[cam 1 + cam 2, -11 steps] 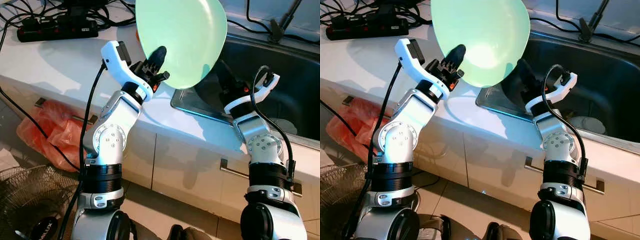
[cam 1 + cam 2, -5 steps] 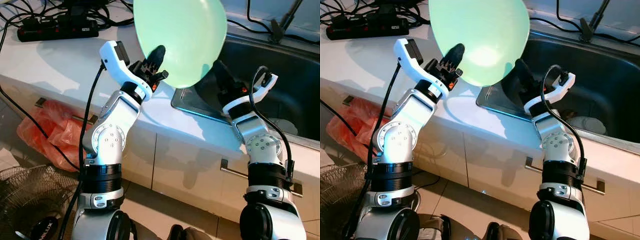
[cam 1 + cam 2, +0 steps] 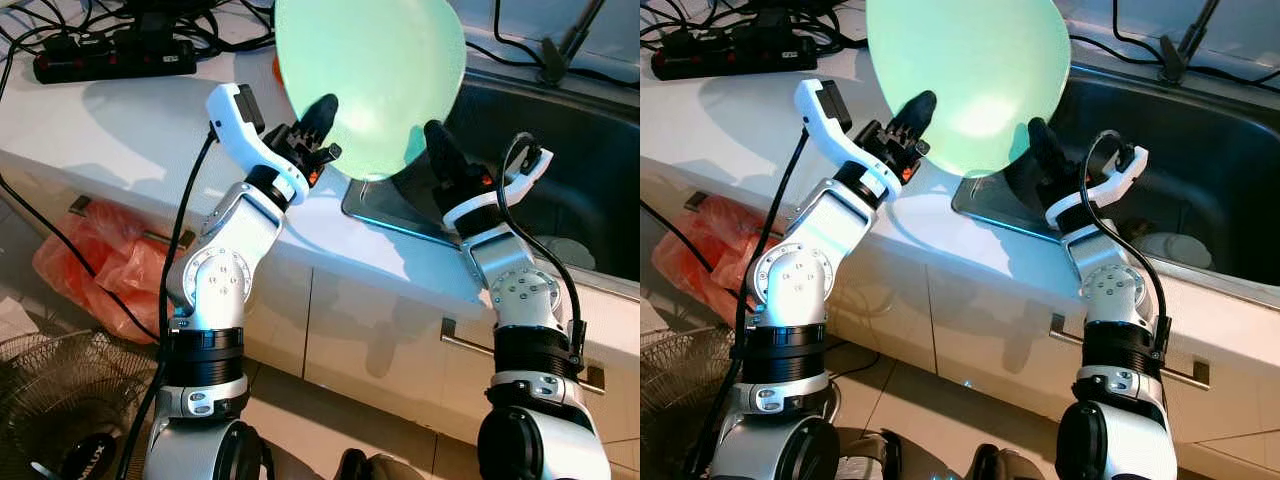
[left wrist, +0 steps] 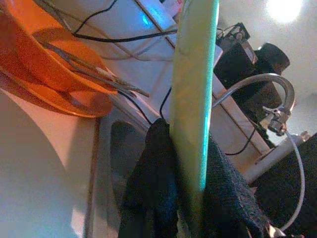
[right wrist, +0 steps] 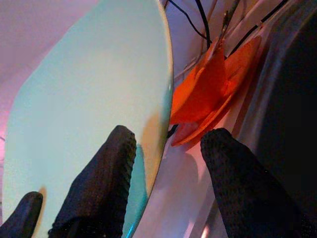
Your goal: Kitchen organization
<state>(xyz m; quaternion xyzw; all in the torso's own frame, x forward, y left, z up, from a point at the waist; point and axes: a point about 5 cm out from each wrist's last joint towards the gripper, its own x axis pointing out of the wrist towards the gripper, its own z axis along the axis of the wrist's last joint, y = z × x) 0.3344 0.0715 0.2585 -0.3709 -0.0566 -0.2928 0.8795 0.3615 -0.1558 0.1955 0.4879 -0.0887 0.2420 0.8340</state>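
The left gripper [image 3: 322,128] clamps the rim of the round pale-green plastic plate [image 3: 370,80], held upright over the white counter [image 3: 120,120] beside the steel sink [image 3: 560,150]. The right gripper [image 5: 168,163], fingers spread wide, stays close, straddling the plate's right edge.

My head views are bright and sharp; the pale green plate [image 3: 370,80] glows, translucent, and my arms throw soft shadows on the white desk [image 3: 120,120]. The sink [image 3: 590,160] lies dark. A ceiling lamp [image 4: 283,9] flares in my left wrist view, where nearby surfaces blur.
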